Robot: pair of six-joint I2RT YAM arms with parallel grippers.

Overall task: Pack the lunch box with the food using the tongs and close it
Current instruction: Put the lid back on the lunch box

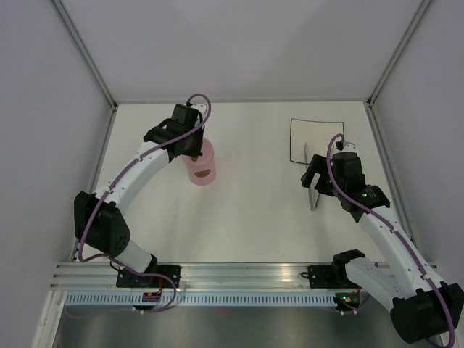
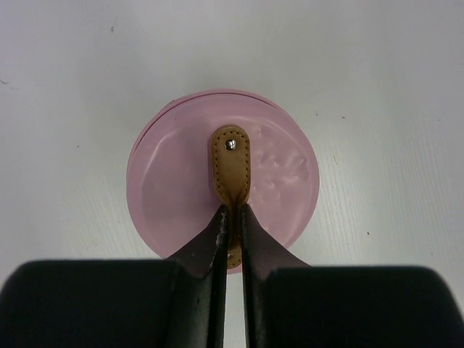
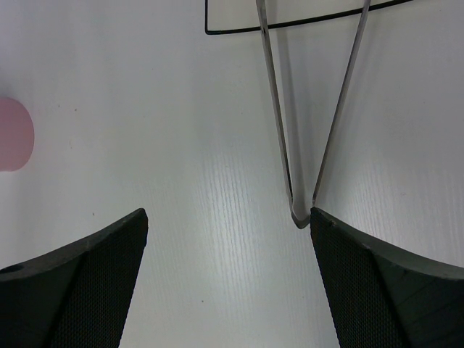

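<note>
L fingers (image 2: 217, 250) fill the bottom of the L wrist view. They are closed tight, w/ the tips pinching the middle of the brown handle (image 2: 230, 159) on the lid (image 2: 174, 192). The lid is a flat pink disc lying level over the lunch box (image 1: 201, 170). A thin second pink edge shows along its upper-L rim, so lid & tub look a hair out of line. Can't tell if the lid is fully seated.

From the top cam the tub stands upright on the worktop (image 1: 254, 225), L of ctr & toward the far side. The L arm curves over it from its base at the near-L corner.

R fingers (image 3: 377, 279) are spread wide & grip nothing. The tongs (image 3: 278, 130) lie on the worktop in front of them. The joined end of the V is nearest the wrist cam, right at the tip of the finger on the view's R side. Touching or just beside, can't tell. The 2 slim arms splay away toward the plate (image 3: 232, 14), cross its near dark edge & run out of frame.

The plate is white, square & dark-edged. It sits far-R on the worktop, well apart from the tub. A bit of the tub's pink side also shows at the L edge of the R wrist view.
</note>
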